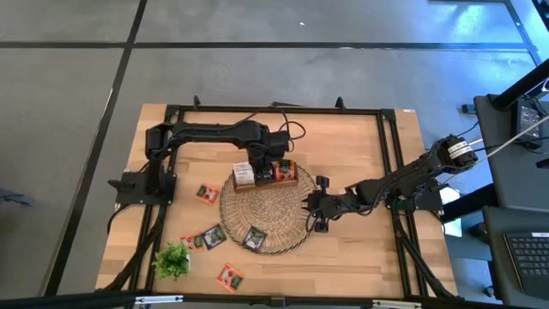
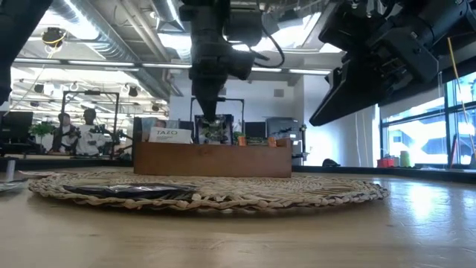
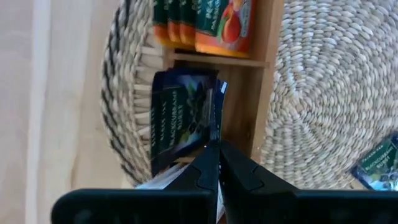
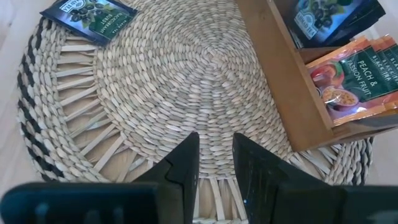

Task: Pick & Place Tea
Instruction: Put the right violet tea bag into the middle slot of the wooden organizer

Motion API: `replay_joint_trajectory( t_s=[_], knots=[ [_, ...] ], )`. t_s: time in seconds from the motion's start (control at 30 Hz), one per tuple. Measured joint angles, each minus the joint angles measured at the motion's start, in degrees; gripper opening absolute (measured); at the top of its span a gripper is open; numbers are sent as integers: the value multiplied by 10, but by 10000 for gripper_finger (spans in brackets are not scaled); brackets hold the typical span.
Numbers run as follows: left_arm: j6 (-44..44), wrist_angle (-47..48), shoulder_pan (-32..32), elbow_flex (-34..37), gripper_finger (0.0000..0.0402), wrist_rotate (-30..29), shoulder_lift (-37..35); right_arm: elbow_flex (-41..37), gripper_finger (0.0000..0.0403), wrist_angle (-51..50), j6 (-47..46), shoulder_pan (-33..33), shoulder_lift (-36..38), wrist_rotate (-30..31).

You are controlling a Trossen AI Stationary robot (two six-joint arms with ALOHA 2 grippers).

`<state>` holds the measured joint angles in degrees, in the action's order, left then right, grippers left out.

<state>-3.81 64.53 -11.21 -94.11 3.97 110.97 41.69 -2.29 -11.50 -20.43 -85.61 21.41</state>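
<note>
A brown wooden tray (image 1: 268,175) stands on the far part of the round wicker mat (image 1: 268,215). It holds white sachets (image 2: 169,135), dark ones and orange ones (image 3: 208,25). My left gripper (image 1: 276,165) is above the tray's middle compartment, shut on a dark tea sachet (image 3: 180,118). My right gripper (image 1: 314,208) hovers open and empty over the mat's right edge (image 4: 214,155). One dark sachet (image 1: 255,238) lies flat on the mat's near part. Other sachets (image 1: 206,193) (image 1: 211,238) (image 1: 229,276) lie on the table to the mat's left. My left gripper pinches the dark sachet's top edge (image 3: 215,127) between its two fingers, coming from above and pointing down. The sachet stands upright below the fingers (image 2: 214,131) in the tray's middle compartment. The tray wall hides its lower edge.
A small green plant sprig (image 1: 171,259) lies at the table's near left. A black frame (image 1: 274,110) runs around the table. People stand in the room beyond the table (image 2: 74,126). There is bare wood right of the mat and along the near edge.
</note>
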Motion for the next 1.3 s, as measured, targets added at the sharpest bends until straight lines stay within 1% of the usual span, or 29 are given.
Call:
replay_joint_trajectory(
  t_s=[0.1,0.23,0.4,0.5,0.63,0.83,0.97,1.13,1.3],
  knots=[
    [7,-1,2,0,2,-6,4,0,100,-1,-2,0,0,0],
    [15,1,1,0,2,-33,7,0,100,-2,-3,0,0,0],
    [16,1,1,0,6,-39,7,0,100,-2,-3,0,0,0],
    [16,1,3,0,22,-67,7,0,100,-2,-2,0,0,0],
    [16,1,4,0,53,-98,7,0,100,-2,-3,0,0,0],
    [16,4,5,0,95,-100,2,0,100,-2,-4,0,0,0],
    [-5,40,14,-24,110,-100,-11,0,100,-2,-4,0,0,0],
    [-55,45,57,-24,119,-93,-48,-7,100,14,-7,0,0,0],
    [-98,31,153,-24,120,-94,-68,-47,100,88,-8,0,-1,-1]
  ],
)
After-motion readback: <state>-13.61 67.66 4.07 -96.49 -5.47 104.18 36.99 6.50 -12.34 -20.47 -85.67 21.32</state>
